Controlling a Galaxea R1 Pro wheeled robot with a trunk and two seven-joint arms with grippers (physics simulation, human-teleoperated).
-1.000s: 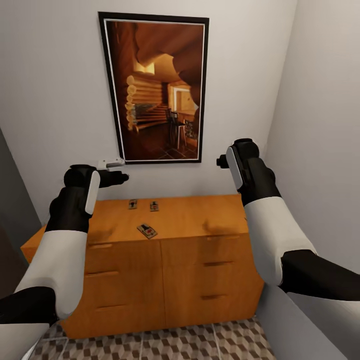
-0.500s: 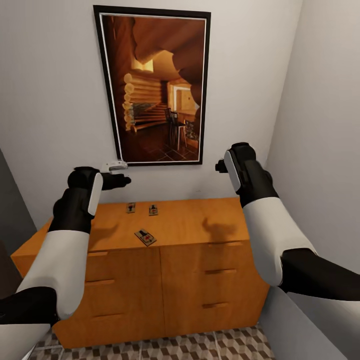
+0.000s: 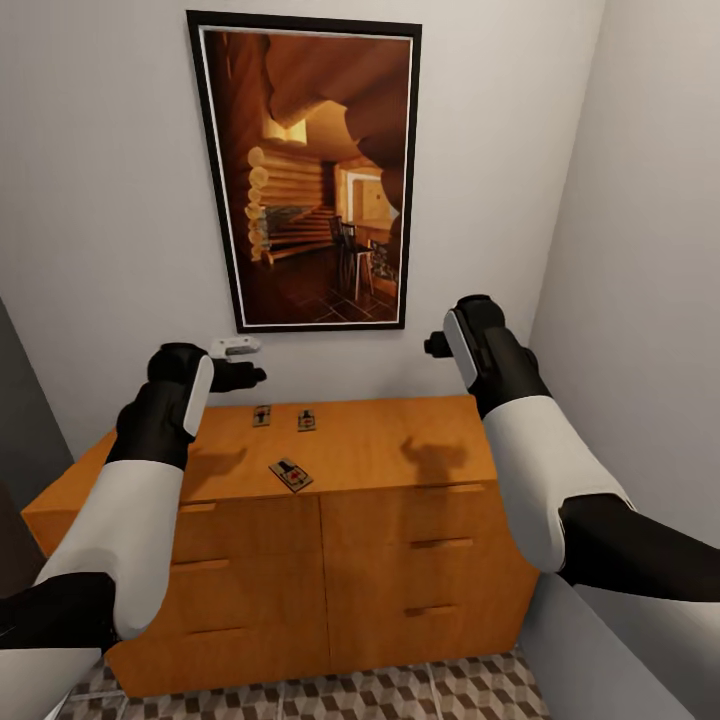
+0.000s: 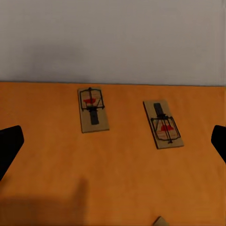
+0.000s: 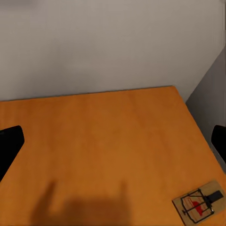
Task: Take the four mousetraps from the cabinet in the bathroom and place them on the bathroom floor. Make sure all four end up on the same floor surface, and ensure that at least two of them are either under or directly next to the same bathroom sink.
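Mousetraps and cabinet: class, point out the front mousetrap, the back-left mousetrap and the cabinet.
front mousetrap point(image 3: 291, 474): head view, middle of its wooden board.
back-left mousetrap point(image 3: 262, 415): head view, centre of its board.
cabinet point(image 3: 400, 440): head view, bare part of its top.

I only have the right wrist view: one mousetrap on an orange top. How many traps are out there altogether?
Observer: The head view shows three mousetraps on the cabinet top.
Operator: Where's the left pincer?
Observer: The left pincer is open and points at the two rear traps, which lie near the wall.
Operator: Any floor visible?
Observer: Yes, the cube-patterned bathroom floor shows in front of the cabinet.
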